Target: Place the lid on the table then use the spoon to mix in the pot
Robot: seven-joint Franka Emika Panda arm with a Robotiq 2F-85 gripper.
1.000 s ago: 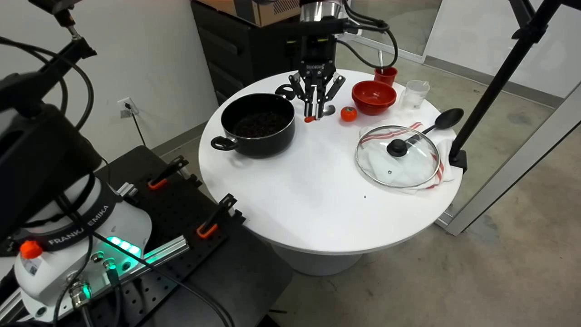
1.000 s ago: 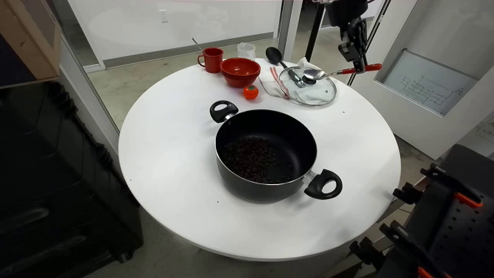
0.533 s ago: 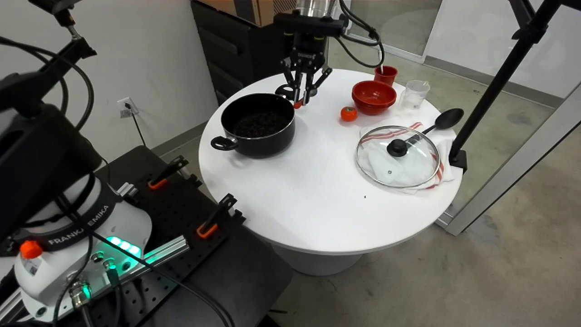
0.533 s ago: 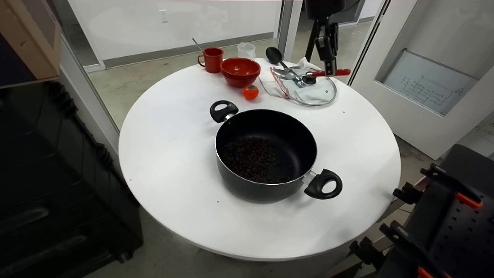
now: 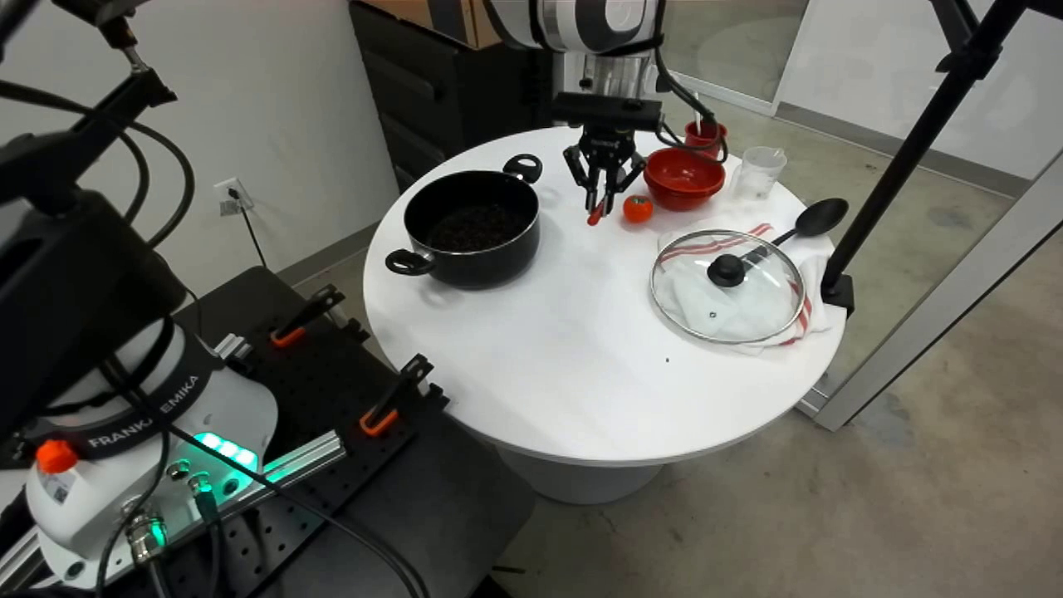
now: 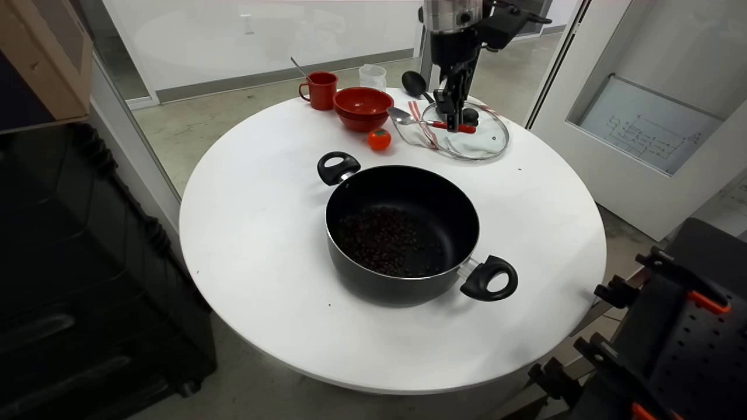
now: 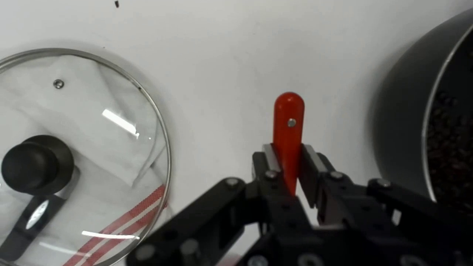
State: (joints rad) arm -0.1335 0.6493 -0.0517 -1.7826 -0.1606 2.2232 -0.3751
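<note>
1. Since half a second ago the red-handled spoon (image 6: 437, 124) and the Robotiq gripper (image 5: 600, 205) have moved, now showing nearer the small tomato (image 5: 638, 209) in both exterior views, while the black pot (image 5: 482, 270) and the glass lid (image 5: 727, 272) keep their places
2. The gripper's fingers (image 7: 313, 160) are pinched onto the spoon's red handle, parted only by its thickness, with the rounded handle end sticking out past them
3. Spoon and gripper hang over the round white tabletop (image 5: 573, 357), the metal spoon bowl outside the pot's rim and pointing toward the stacked red bowls (image 6: 362, 123); how high they hang cannot be told
4. The pot stands upright inside the tabletop's edge with its wide mouth uncovered, small dark beans (image 6: 379, 239) spread over part of its floor and two loop handles jutting beyond the rim
5. The lid lies knob up on a red-striped towel (image 5: 818, 320) near the tabletop's edge, over the handle of a black serving spoon (image 5: 822, 216)
6. In the wrist view a broad open strip of tabletop separates lid rim from pot wall, and the spoon handle shows above that strip, apart from both
</note>
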